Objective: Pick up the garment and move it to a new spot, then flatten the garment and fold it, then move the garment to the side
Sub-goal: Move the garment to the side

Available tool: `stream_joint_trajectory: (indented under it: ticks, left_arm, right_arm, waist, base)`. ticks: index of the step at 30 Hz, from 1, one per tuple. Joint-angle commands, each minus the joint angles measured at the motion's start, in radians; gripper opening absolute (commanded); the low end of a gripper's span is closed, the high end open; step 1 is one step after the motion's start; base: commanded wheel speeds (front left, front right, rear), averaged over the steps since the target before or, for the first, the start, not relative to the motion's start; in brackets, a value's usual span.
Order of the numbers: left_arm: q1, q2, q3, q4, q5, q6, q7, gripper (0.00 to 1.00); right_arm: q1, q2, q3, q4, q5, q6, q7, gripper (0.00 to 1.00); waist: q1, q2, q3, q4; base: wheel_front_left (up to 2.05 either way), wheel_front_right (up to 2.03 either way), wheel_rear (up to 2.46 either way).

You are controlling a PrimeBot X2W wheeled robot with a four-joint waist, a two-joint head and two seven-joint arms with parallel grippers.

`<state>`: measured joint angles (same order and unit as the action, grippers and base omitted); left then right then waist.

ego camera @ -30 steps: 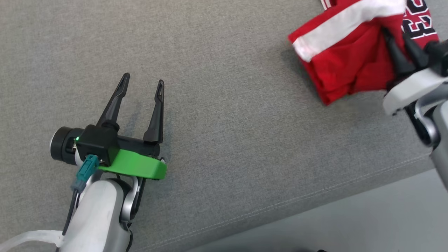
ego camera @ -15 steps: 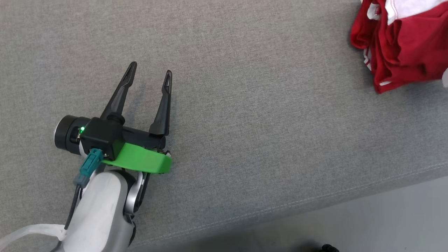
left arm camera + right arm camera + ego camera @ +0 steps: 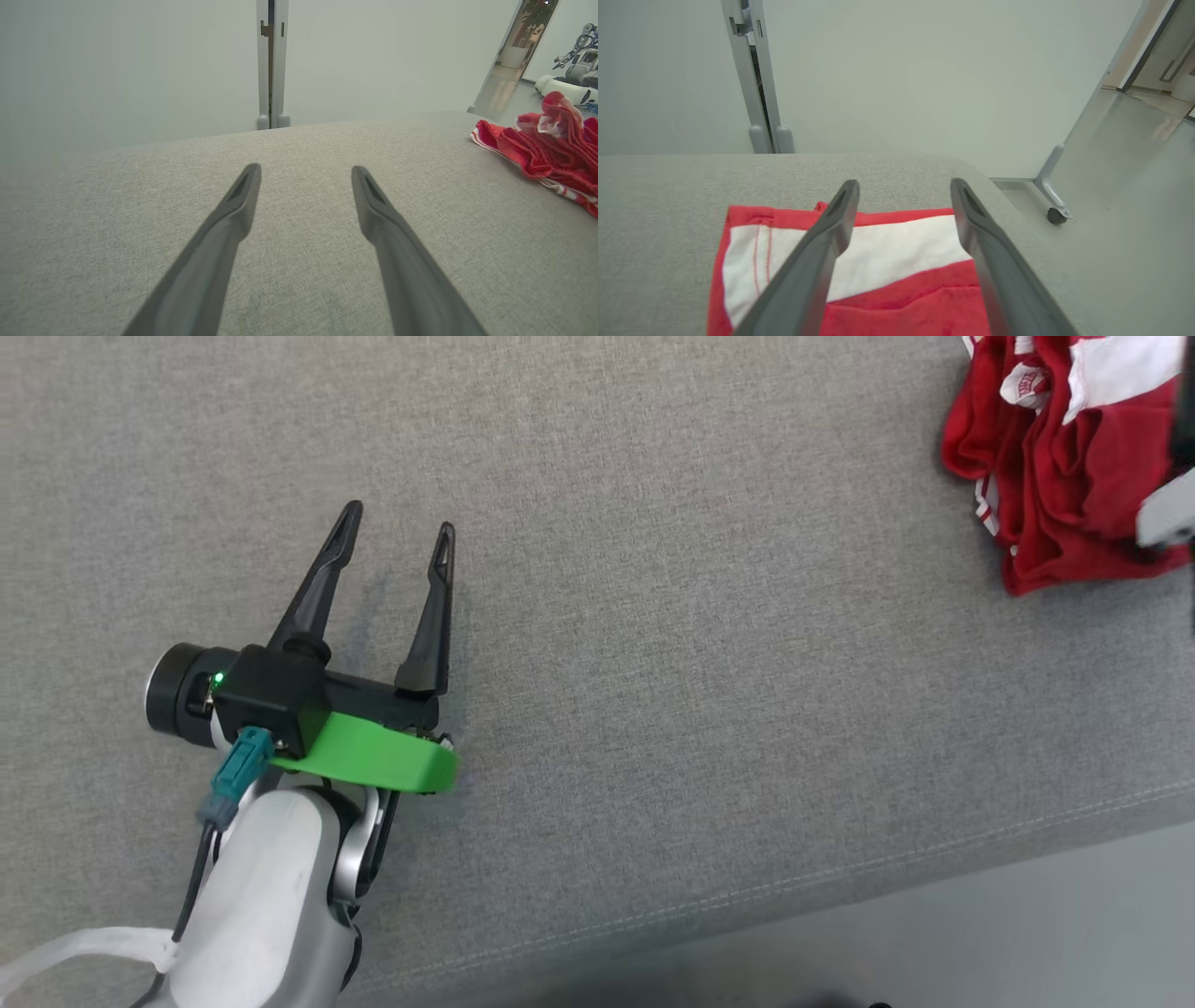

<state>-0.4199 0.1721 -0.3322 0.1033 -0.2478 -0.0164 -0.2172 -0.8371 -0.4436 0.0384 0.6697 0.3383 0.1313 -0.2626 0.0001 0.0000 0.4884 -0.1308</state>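
The garment [image 3: 1055, 495], red with a white band, is lying folded at the right end of the grey fabric worktop [image 3: 653, 616], close to its rounded corner. The right claw [image 3: 904, 183] is pointing over it with fingers spread, gripping nothing. The left claw [image 3: 400, 518] is sitting well apart, likewise spread and empty. Risk: a pinch taken this near the corner may be catching only one layer, leaving the cloth dragging crumpled or slipping over the edge to the floor [image 3: 1111, 224]. Risk: the left claw is standing too far off to be supporting a lift. Count: one garment, two claws, one worktop.
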Motion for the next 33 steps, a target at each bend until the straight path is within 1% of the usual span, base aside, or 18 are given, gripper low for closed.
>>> stream_joint_trajectory:
  ticks: [1,6,7,10,13,19,25,33]
  left_arm:
    - [0.011,0.006,0.003,0.005,-0.005,0.008,-0.009,1.0]
    - [0.038,0.015,0.021,0.013,-0.011,0.025,-0.021,1.0]
    - [0.038,0.015,0.021,0.013,-0.011,0.025,-0.021,1.0]
    - [0.06,0.019,0.039,0.014,-0.018,0.04,-0.03,1.0]
    - [0.086,0.018,0.064,0.009,-0.035,0.053,-0.036,1.0]
    - [0.148,0.031,0.093,0.01,-0.04,0.063,-0.045,1.0]
    - [0.225,0.037,0.104,0.005,-0.037,0.068,-0.047,1.0]
    - [0.329,0.035,0.117,-0.003,-0.04,0.082,-0.048,1.0]
  right_arm:
    - [0.06,0.03,-0.028,-0.082,-0.029,-0.001,-0.002,1.0]
    - [0.215,0.13,-0.052,-0.298,-0.087,-0.001,-0.002,1.0]
    - [0.215,0.13,-0.052,-0.298,-0.087,-0.001,-0.002,1.0]
    - [0.299,0.183,-0.051,-0.401,-0.108,-0.001,-0.003,1.0]
    - [0.373,0.221,-0.038,-0.465,-0.135,-0.001,-0.003,1.0]
    - [0.503,0.286,-0.033,-0.518,-0.178,-0.001,-0.003,1.0]
    - [0.63,0.338,-0.03,-0.551,-0.216,-0.001,0.004,1.0]
    - [0.742,0.366,-0.009,-0.582,-0.235,-0.001,0.042,1.0]
  waist:
    - [-0.0001,0.0,-0.038,0.012]
    - [-0.0001,0.0,-0.095,0.044]
    - [-0.0001,0.0,-0.095,0.044]
    - [-0.0001,0.0,-0.13,0.069]
    - [-0.0001,0.0,-0.166,0.09]
    - [-0.0001,0.0,-0.245,0.132]
    - [-0.0001,0.0,-0.317,0.151]
    - [-0.0001,0.0,-0.393,0.145]
  base:
    - [0.0,0.0,0.0]
    - [0.0,0.0,0.0]
    - [0.0,0.0,0.0]
    - [0.0,0.0,0.0]
    - [0.0,0.0,0.0]
    - [0.0,0.0,0.0]
    - [0.0,0.0,0.0]
    - [0.0,0.0,0.0]
